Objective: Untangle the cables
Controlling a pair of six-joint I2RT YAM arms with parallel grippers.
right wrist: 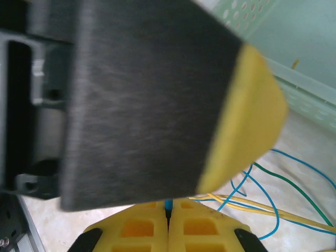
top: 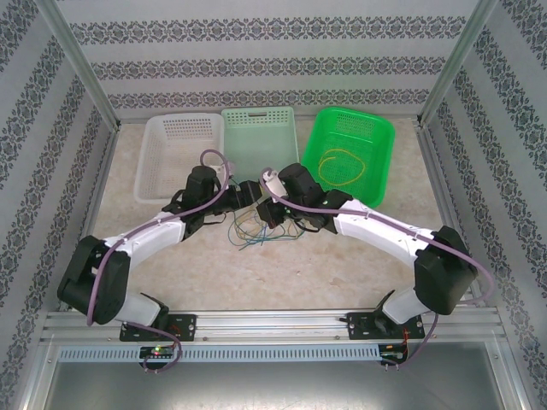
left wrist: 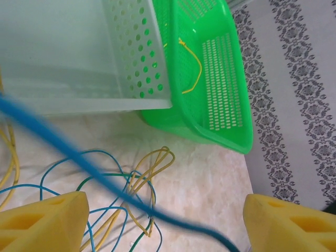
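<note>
Marbled table [top: 342, 273] with white basket [top: 154, 166], mint basket [top: 256, 137], green basket [top: 386, 154] along the back, tangled cables [top: 255, 232] nearer.

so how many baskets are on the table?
3, in a row at the far edge: a white basket on the left, a pale green basket in the middle, a bright green basket on the right holding a yellow cable. None looks hidden.

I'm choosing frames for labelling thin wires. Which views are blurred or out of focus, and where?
Top external: sharp and evenly lit, but the cables look tiny. Left wrist: the blue cable crossing near the lens is smeared, the tangle behind crisp. Right wrist: a dark yellow-tipped shape close to the lens is blurred; the right claw below is sharper.
</note>
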